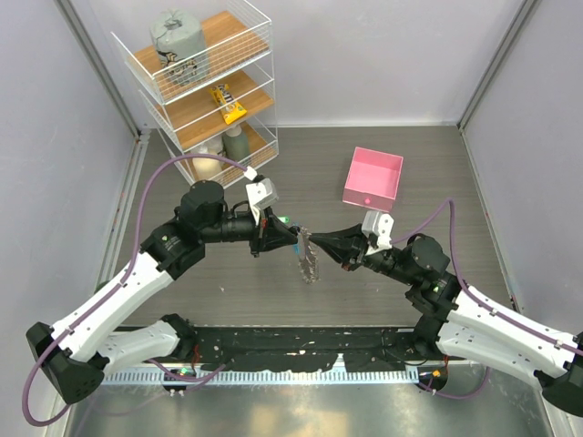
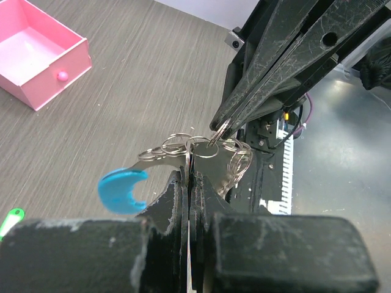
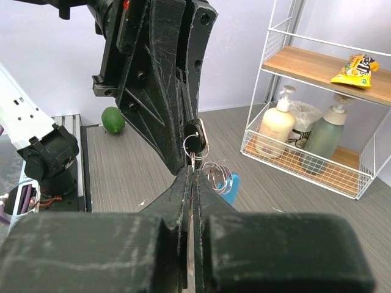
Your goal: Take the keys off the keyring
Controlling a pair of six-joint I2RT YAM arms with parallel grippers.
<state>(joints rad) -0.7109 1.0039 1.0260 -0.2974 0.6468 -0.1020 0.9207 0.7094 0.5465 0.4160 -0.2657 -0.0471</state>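
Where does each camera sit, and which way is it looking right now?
Top: above and behind the arms, looking down on the table; both arms show, left gripper and right gripper meeting at the keys.
Left wrist: on the left arm, looking along its own shut fingers at the right gripper, box beyond.
Right wrist: on the right arm, looking along its own shut fingers at the left gripper, rack beyond.
Shared: both wrist views show the keyring pinched by both grippers.

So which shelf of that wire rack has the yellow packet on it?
The middle shelf: the yellow packet lies there. The top shelf holds a grey bundle; the bottom shelf holds pump bottles.
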